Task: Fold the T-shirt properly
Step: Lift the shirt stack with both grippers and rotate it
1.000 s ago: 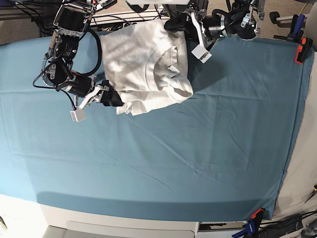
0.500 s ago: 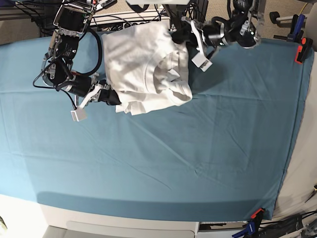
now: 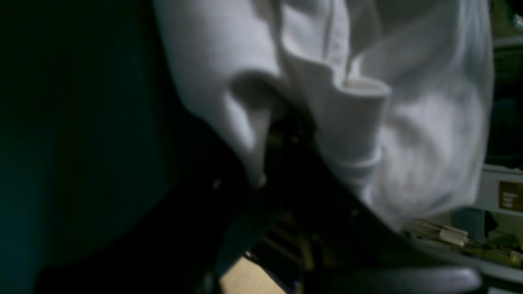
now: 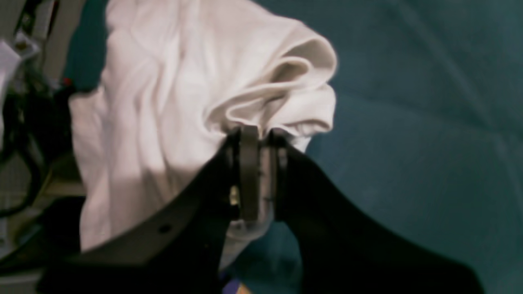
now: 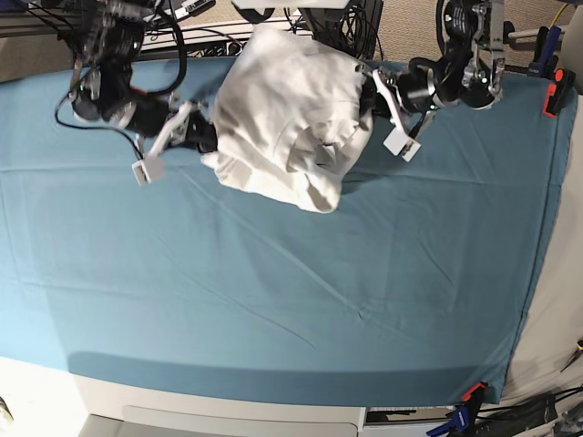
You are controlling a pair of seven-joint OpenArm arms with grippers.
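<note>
The white T-shirt (image 5: 287, 118) hangs bunched and wrinkled between my two grippers, over the far middle of the teal cloth (image 5: 273, 291). My right gripper (image 5: 208, 138) is at the shirt's left side. In the right wrist view its fingers (image 4: 249, 179) are shut on a folded edge of the T-shirt (image 4: 163, 81). My left gripper (image 5: 366, 96) holds the shirt's right side. The left wrist view is dark; there the left gripper (image 3: 282, 139) has folds of the T-shirt (image 3: 408, 122) gathered at its tips. The shirt's lower corner droops toward the cloth.
The teal cloth covers most of the table. A red clamp (image 5: 553, 96) grips its right edge, and red and blue clamps (image 5: 466, 396) sit at the front right corner. Cables and equipment (image 5: 228, 36) crowd the back edge behind the shirt.
Both grippers have closed on the T-shirt and raised it off the cloth. The shirt has shifted right and bunched up, and both arms have moved with it.
</note>
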